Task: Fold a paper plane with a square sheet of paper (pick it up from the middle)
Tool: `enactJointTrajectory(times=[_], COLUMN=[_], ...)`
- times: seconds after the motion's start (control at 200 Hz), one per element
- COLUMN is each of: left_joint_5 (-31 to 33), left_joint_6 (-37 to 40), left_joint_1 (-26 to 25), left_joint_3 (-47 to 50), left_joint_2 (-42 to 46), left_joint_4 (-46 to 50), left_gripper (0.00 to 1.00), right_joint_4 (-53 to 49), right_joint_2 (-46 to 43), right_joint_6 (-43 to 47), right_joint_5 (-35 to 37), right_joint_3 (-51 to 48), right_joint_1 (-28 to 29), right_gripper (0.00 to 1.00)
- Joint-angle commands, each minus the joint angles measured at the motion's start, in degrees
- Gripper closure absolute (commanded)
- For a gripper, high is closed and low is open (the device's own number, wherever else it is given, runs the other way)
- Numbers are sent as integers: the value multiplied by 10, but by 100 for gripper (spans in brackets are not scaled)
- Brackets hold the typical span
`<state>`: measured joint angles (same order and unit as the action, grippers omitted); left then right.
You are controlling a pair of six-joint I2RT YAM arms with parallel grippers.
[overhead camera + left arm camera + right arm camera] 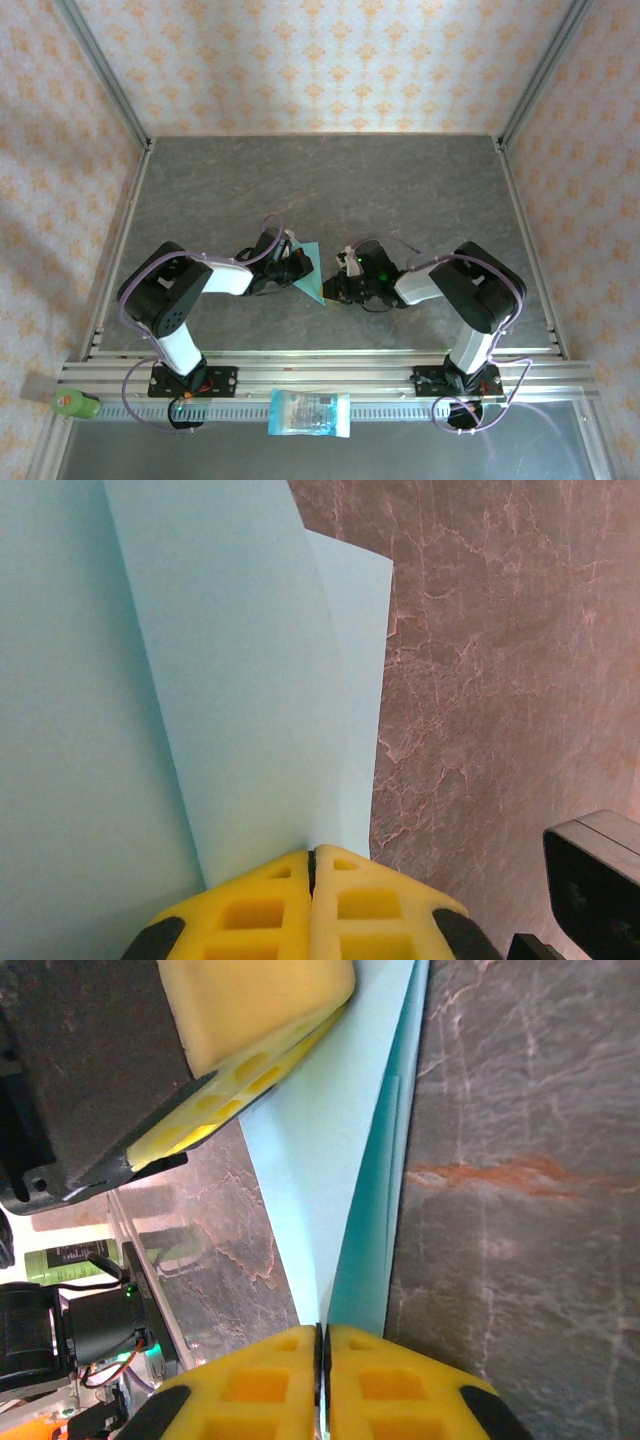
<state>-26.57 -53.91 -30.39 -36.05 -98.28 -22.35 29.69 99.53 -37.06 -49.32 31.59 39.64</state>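
Where the two arms meet, just toward 6 o'clock of the table's [330, 180] centre, the paper [311, 272] stands up off the surface as a small teal triangle, its left part hidden under the left claw. The left claw [312, 862] is clenched on it. In its wrist view the yellow pads press flat together at 6 o'clock, and the sheet rises from the seam in overlapping layers. How many layers there are is hard to tell, and the sheet runs off the frame at 9 and 12 o'clock. The right claw [322, 1345] is at the paper's edge, pads not quite closed with a thin sliver of sheet between them. In that view a yellow pad of the left claw sits at 11 o'clock against the sheet, cropped by the frame. From above, both claws' tips are hidden under the dark wrists. A blue-and-white packet [310, 412] lies on the rail [120, 372] at 6 o'clock, its print too small to read. A green bottle [75, 403] lies at 8 o'clock.
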Motion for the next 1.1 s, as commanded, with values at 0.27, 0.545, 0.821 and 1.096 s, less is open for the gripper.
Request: enactJointTrajectory(times=[0.27, 0.545, 0.821, 1.096], left_joint_5=[26, 24, 23, 24], left_joint_6=[11, 10, 12, 14], left_joint_1=[-2, -2, -3, -2], left_joint_3=[15, 15, 14, 13], left_joint_2=[-22, -19, -15, -15], left_joint_4=[31, 30, 33, 36], left_gripper=[94, 94, 94, 94], right_joint_4=[-110, -138, -176, -186], right_joint_2=[-4, -20, -22, -49], right_joint_6=[34, 36, 42, 42], right_joint_5=[15, 41, 60, 68], right_joint_3=[-12, 3, 10, 1], right_joint_1=[16, 17, 25, 26], right_gripper=[95, 87, 97, 86])
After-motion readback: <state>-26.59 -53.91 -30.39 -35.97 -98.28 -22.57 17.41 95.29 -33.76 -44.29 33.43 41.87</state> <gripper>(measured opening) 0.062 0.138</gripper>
